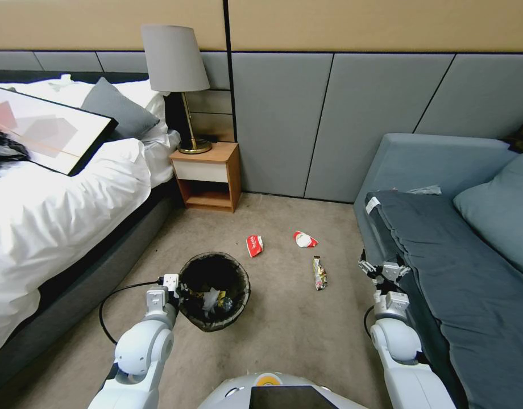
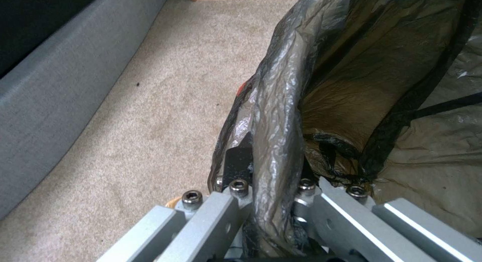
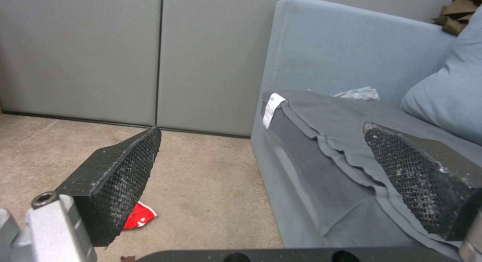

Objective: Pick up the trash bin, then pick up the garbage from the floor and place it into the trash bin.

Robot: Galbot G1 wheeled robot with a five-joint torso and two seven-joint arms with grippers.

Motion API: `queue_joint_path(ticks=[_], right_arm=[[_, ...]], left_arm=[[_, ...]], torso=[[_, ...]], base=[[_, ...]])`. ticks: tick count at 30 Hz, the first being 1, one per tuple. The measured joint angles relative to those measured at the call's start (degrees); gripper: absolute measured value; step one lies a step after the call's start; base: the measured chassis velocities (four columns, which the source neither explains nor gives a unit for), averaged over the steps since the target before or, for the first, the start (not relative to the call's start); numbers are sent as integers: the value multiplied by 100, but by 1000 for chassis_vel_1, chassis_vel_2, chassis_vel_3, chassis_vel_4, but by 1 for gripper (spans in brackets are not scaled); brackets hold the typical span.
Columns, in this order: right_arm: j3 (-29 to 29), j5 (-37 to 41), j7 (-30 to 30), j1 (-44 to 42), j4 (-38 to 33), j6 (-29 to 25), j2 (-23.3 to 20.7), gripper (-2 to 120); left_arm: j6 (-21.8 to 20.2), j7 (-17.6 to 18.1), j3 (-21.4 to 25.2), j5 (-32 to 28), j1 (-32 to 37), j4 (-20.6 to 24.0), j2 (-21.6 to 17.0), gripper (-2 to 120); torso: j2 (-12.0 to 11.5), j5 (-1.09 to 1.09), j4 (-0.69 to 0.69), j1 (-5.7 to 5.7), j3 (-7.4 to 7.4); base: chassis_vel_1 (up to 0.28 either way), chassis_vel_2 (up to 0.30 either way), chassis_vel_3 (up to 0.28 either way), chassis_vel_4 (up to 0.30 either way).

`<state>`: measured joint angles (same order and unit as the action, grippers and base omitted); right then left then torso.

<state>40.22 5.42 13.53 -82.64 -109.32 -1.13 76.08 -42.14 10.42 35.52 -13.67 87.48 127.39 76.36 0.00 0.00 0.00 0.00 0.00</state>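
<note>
The small round trash bin with a black plastic liner bag over its rim [image 1: 214, 291] sat low in the middle of the head view, on the tan carpet [image 1: 284, 329]. Some white and yellow scraps lay inside it. The left gripper [image 1: 176, 291] was at the bin's left edge, and in the left wrist view its jaws were clamped on the crinkly liner and rim [image 2: 273, 141]. Just above the bin in the frame lay a red-and-white packet [image 1: 254, 245]. To its right lay a second red-and-white crumpled packet [image 1: 304, 240], and below that a long yellow and dark snack wrapper [image 1: 319, 273]. The right gripper [image 1: 383, 271] hung at the right of the frame, beside the grey-blue sofa [image 1: 443, 165], with its black ridged pads [image 3: 125, 179] spread wide and nothing between them. A white bed [image 1: 57, 210] filled the left side, and a small wooden nightstand [image 1: 207, 176] with a grey-shaded lamp [image 1: 174, 59] stood at the upper left.
</note>
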Motion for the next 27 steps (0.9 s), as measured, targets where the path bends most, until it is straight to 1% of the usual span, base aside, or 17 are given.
queue_joint_path(ticks=[14,27], right_arm=[[-79,140,-31,94,-19,215,-92,100],[-149,159,-32,108,-25,336,-78,100]], left_arm=[[0,13,-2,6,-9,12,-48,0],[0,17,9,28,-8,19,-47,0]], torso=[[0,-1,0,0,0],[0,0,0,0,0]], base=[[0,0,0,0],[0,0,0,0]])
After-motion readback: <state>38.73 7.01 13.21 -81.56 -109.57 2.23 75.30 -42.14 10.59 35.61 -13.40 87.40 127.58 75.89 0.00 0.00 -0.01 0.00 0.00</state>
